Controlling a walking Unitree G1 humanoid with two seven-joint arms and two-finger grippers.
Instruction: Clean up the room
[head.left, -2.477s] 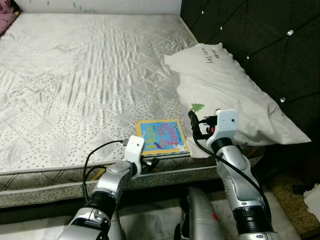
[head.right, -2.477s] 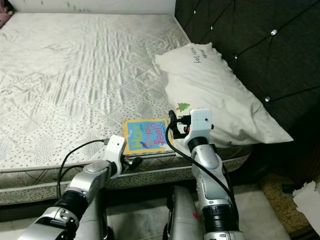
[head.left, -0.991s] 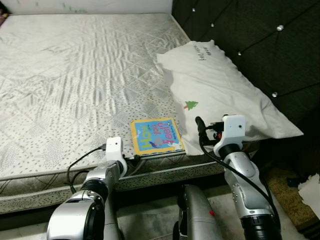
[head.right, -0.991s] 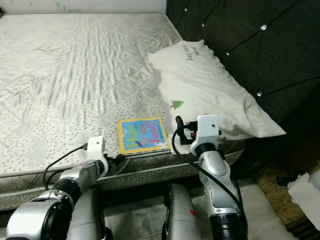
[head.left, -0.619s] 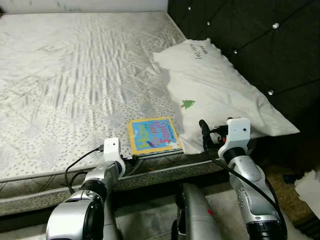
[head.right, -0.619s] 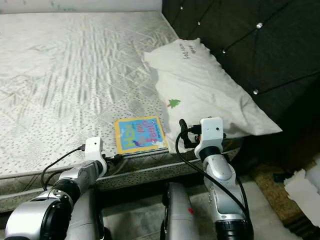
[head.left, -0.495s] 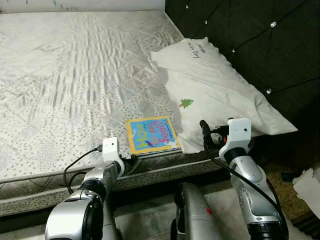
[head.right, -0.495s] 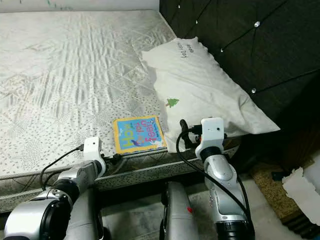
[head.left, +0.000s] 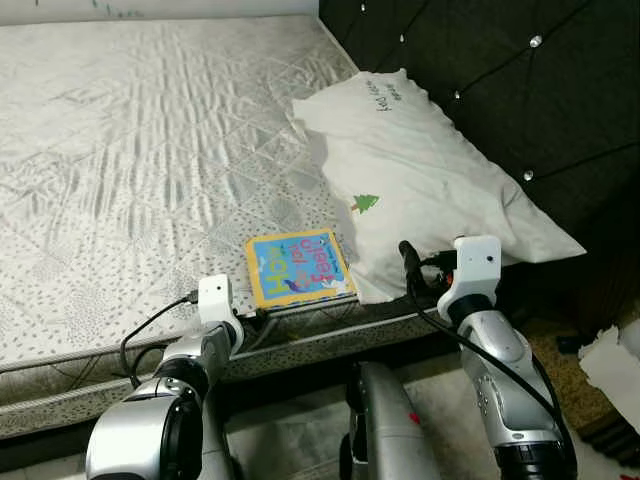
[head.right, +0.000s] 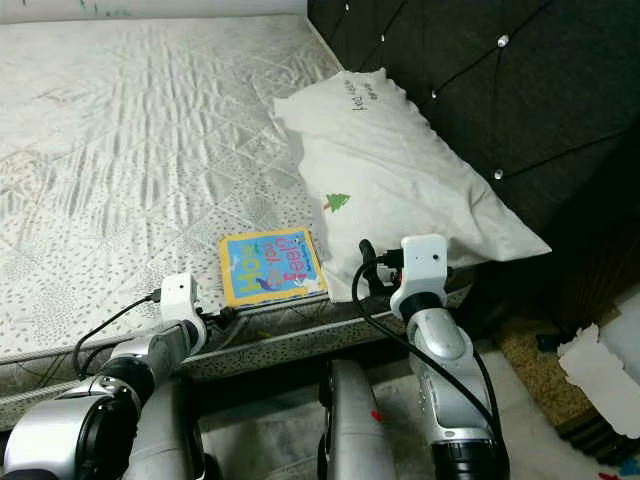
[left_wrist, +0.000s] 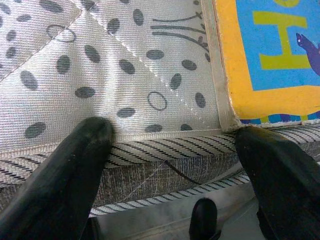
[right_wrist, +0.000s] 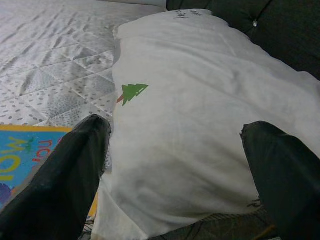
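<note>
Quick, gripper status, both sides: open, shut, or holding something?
Left gripper: open, empty, at the mattress edge beside the book.
Right gripper: open, empty, facing the pillow.

Colourful book (head.left: 297, 266) lies flat beside pillow (head.left: 430, 190).

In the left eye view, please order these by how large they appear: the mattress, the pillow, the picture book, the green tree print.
1. mattress
2. pillow
3. picture book
4. green tree print on the pillow
</note>
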